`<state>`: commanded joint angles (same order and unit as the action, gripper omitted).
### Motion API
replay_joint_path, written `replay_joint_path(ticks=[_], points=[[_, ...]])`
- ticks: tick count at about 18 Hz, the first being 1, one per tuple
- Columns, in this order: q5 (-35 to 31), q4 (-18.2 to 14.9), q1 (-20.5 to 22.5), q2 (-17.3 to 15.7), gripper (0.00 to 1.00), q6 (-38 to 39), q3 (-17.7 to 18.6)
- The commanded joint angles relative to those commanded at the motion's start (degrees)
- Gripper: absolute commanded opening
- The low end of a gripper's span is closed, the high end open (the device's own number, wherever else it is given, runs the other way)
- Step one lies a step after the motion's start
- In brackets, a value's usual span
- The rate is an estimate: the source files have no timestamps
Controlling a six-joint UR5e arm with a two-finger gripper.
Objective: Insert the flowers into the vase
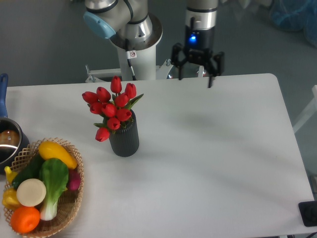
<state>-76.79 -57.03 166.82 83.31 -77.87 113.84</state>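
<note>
The flowers (111,109), a bunch of red tulips with green leaves, stand upright in the vase (124,140), a dark ribbed cylinder left of the table's middle. One bud droops over the vase's left rim. My gripper (195,79) hangs open and empty above the table's back edge, well to the right of the flowers and clear of them.
A wicker basket (67,218) of toy vegetables sits at the front left corner. A metal pot (7,141) with a blue handle (3,94) is cut off by the left edge. The robot's base (132,47) stands behind the table.
</note>
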Motion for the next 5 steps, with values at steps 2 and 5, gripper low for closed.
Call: replay_joint_path(ticks=[2, 5], points=[[-3.3, -3.3, 0.0, 3.5, 1.00, -0.1, -4.2], [-5.9, -7.8, -0.1, 8.2, 1.00, -0.1, -10.8]])
